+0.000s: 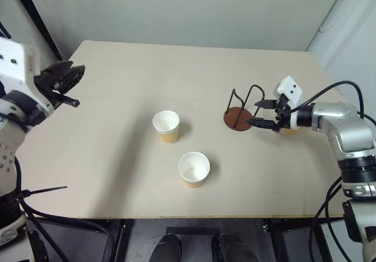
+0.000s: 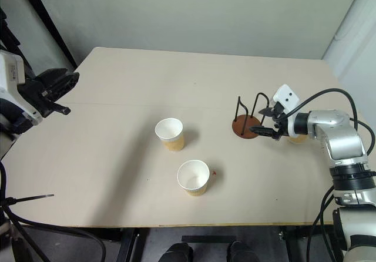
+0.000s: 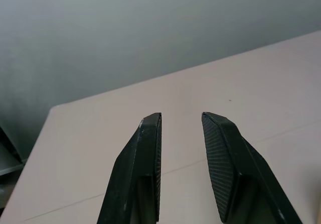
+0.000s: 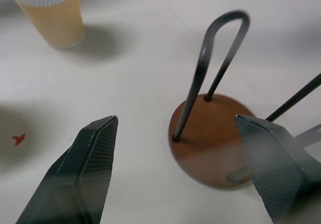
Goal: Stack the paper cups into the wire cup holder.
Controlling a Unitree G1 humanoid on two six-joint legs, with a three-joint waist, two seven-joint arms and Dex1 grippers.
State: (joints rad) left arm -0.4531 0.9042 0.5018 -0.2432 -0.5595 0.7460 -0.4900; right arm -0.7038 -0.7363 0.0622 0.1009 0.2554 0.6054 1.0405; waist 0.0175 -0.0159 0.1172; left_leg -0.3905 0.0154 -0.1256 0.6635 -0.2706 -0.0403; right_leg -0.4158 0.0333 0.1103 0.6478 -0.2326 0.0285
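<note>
The wire cup holder (image 1: pixel 238 118) stands empty at the table's right side, a reddish-brown disc with black wire loops. My right gripper (image 1: pixel 254 113) is open wide just to the right of it, its fingers (image 4: pixel 93 159) held well above the disc (image 4: pixel 210 143); contact cannot be told. Two paper cups stand upright mid-table, one farther (image 1: pixel 166 126) and one nearer (image 1: pixel 194 168). A third paper cup (image 2: pixel 298 137) is mostly hidden behind my right wrist. My left gripper (image 1: pixel 75 86) hangs raised over the table's left edge, fingers (image 3: pixel 145 153) a little apart with nothing between them.
A small red mark (image 2: pixel 214 172) lies on the beige table (image 1: pixel 117 174) beside the nearer cup. A grey wall runs behind the table's far edge. A dark post stands at the far left corner.
</note>
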